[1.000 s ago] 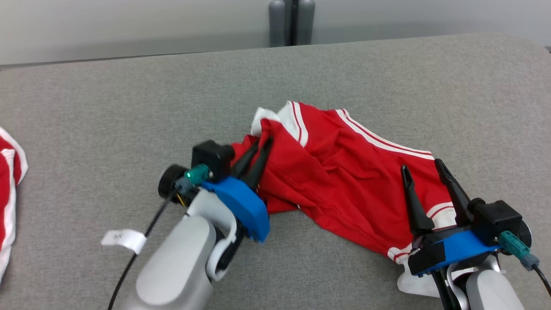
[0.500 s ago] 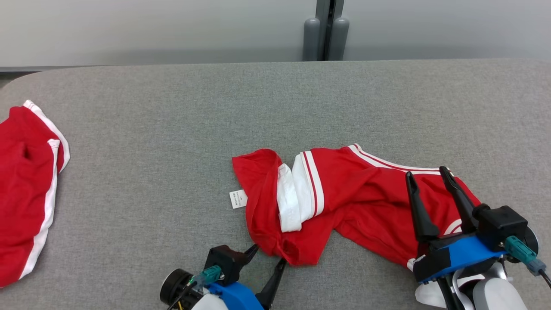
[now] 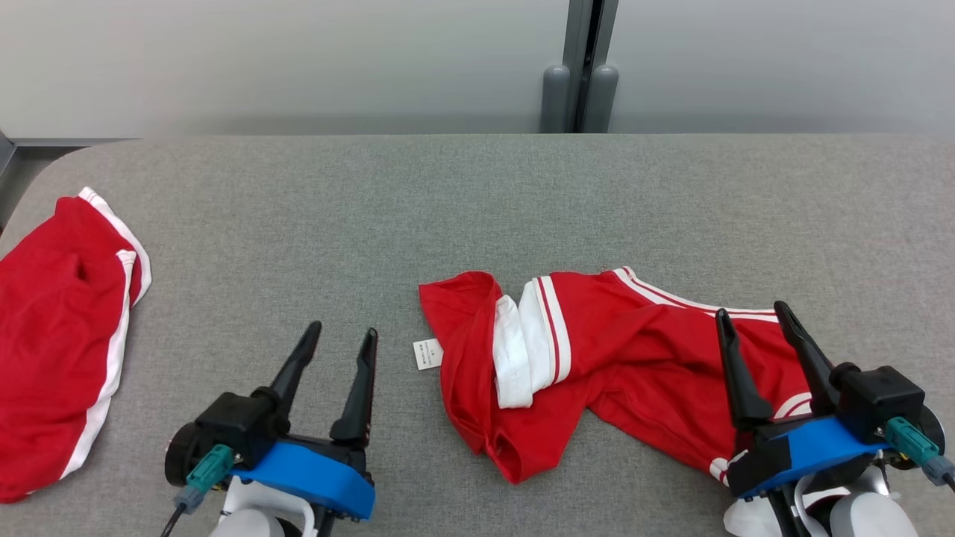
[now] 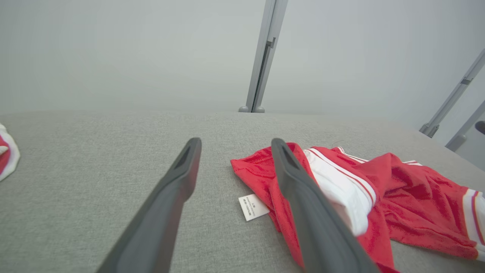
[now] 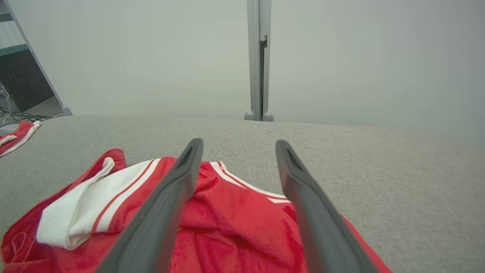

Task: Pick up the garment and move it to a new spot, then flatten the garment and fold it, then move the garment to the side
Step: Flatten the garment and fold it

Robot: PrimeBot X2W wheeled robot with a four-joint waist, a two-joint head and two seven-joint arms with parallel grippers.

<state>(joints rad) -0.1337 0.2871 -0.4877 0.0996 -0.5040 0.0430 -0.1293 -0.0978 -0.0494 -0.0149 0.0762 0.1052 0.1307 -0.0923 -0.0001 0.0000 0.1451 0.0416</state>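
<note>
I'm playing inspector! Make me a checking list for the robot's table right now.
Surface: grey fabric table, flat.
Job's things: red garment with white stripes, crumpled, not folded; white tag sticking out at its left edge.
Clutter: second garment, also red and white, at the table's left edge.
Grippers: left gripper open over bare table, beside the red garment; right gripper open over the garment's right end, gripping nothing.
Cables: teal left plug and right plug on the wrists, each with a dark cable running off the picture.
Surroundings: pale wall; grey post behind the table.
</note>
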